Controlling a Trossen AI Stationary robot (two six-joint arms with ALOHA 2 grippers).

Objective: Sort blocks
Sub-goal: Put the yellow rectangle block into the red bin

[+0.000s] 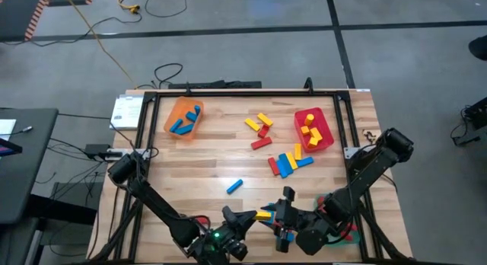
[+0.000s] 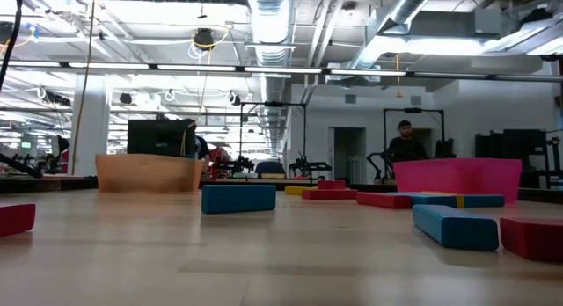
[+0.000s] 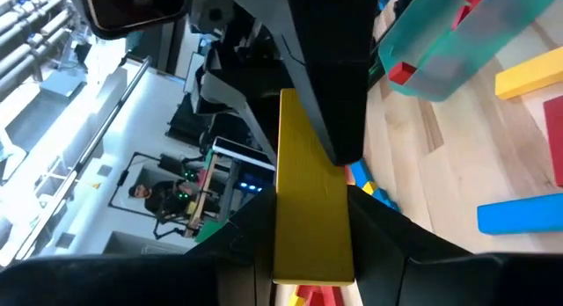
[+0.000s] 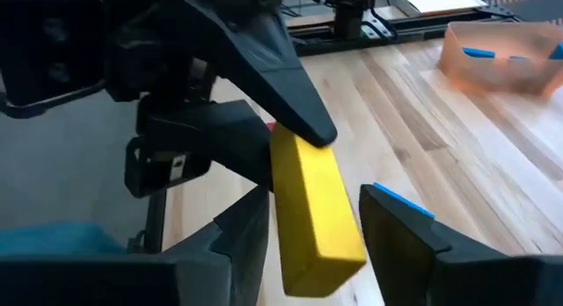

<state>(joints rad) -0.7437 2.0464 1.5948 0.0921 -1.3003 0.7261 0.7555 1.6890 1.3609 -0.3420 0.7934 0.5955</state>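
A yellow block [image 4: 312,209] sits at the bench's [image 1: 228,147] near edge, pinched in the left gripper's [image 1: 255,216] jaws, while the right gripper's [image 1: 280,215] jaws stand open on either side of it, not yet clamped.

Left arm: I have it reaching from the table's left edge along the near edge toward the middle, elbow low, wrist pointing right.
Left gripper [image 1: 257,216]: I see its dark fingers [image 4: 290,104] clamped on one end of a small solid yellow oblong block [image 4: 315,209], lifted off the wood.
Right arm: I have it folded down from the table's right side, forearm running to the near edge, wrist pointing left, facing the left one.
Right gripper [image 1: 278,216]: I see its two dark fingers [image 4: 400,220] standing on either side of that block's other end, a little gap showing, not pressing on it.
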